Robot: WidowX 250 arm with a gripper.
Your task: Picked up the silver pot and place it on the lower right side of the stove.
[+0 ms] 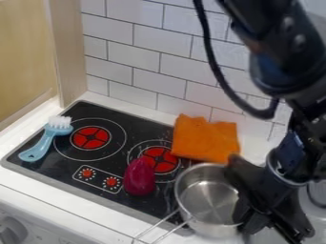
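The black gripper (247, 196) is at the right side of the view, low over the right rim of the silver pot, and covers part of that rim. The pot (207, 202) stands upright at the lower right corner of the black stove (108, 164), partly past the stove's edge over the white counter. Its inside looks bare, and its wire handle points to the lower left. Whether the gripper touches the pot is unclear.
An orange cloth (205, 138) lies behind the pot on the stove's back right. A dark red object (138, 177) lies left of the pot. The blue brush (43, 143) rests at the stove's left edge. A tiled wall (146, 62) stands behind.
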